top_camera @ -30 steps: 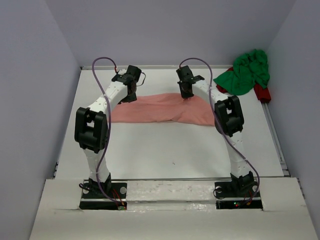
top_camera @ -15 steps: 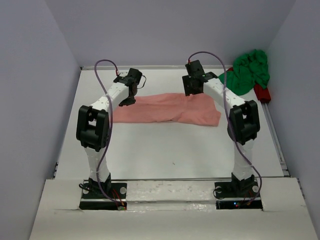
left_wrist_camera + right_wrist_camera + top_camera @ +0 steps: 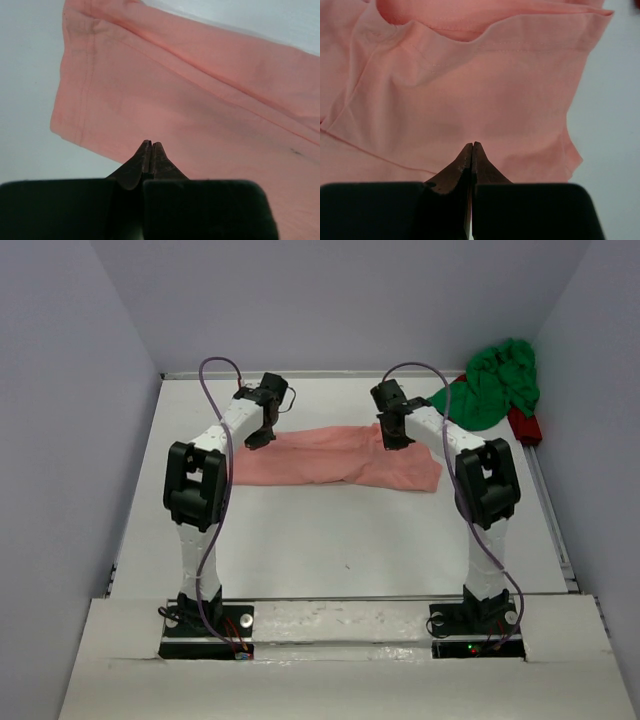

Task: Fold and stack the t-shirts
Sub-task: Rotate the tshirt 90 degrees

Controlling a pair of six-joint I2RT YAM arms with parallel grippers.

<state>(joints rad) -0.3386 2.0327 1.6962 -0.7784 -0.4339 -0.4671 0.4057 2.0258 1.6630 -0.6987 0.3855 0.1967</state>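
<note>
White table, two shirts lying on it

The white table [image 3: 330,540] carries a salmon pink t-shirt [image 3: 320,458], lying flat as a long folded band across its far half, and a bright green t-shirt [image 3: 495,385] crumpled in a heap at the far right corner (a red object [image 3: 523,426] shows just beside it).

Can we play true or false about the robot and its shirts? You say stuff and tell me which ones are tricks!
1. The salmon pink cloth t-shirt lies on the white table. True.
2. The bright green cloth t-shirt is neatly folded. False: it is a crumpled heap in the far right corner.
3. The left gripper and the right gripper are both shut. True.
4. The green t-shirt is stacked on the pink one. False: they lie apart.
</note>
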